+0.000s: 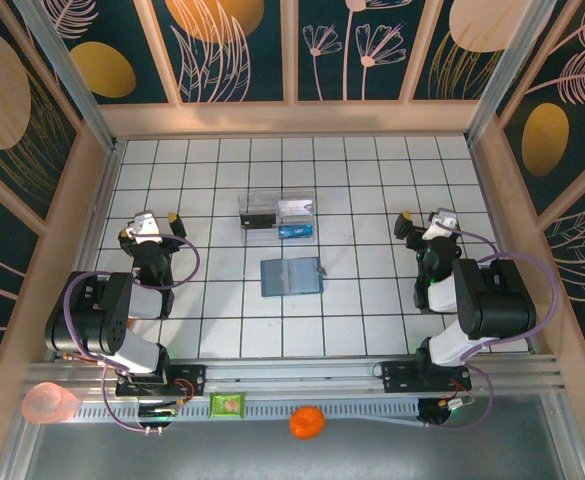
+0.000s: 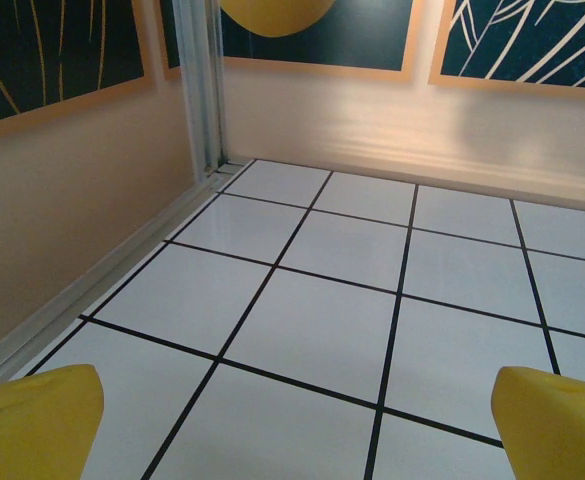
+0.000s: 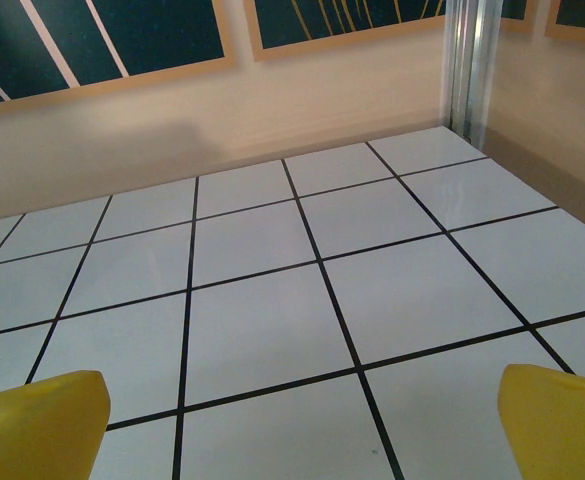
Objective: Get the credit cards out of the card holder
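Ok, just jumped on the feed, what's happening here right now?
Nothing is being handled yet. The left gripper and right gripper both sit open and empty at either side of the tiled table. The card holder lies opened flat in the middle between them, untouched. Just behind it is a clear tray with a bright blue item at its near edge.

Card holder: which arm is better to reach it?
Right, just barely: the right gripper looks slightly nearer the card holder. The left gripper is open and empty too, on the other side.
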